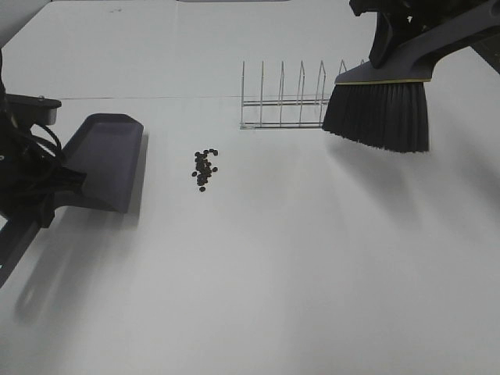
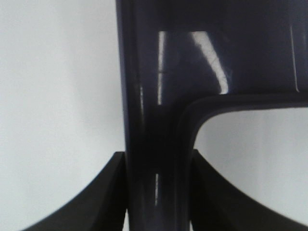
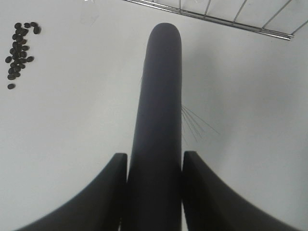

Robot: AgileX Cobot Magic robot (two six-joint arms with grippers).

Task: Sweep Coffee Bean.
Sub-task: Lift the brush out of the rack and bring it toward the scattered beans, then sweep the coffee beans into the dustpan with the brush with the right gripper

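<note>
The coffee beans (image 1: 205, 169) lie in a small dark cluster on the white table, and they also show in the right wrist view as coffee beans (image 3: 19, 52). Left of them the grey-purple dustpan (image 1: 105, 160) faces them with its lip a short way off. My left gripper (image 2: 156, 192) is shut on the dustpan's handle (image 2: 156, 120). A dark brush (image 1: 379, 113) hangs above the table at the upper right, well away from the beans. Around the brush handle (image 3: 159, 120) my right gripper (image 3: 155, 192) is shut.
A wire rack (image 1: 285, 101) stands on the table behind the beans, just left of the brush bristles, and its base rail (image 3: 216, 19) shows in the right wrist view. The table (image 1: 297, 258) is plain white.
</note>
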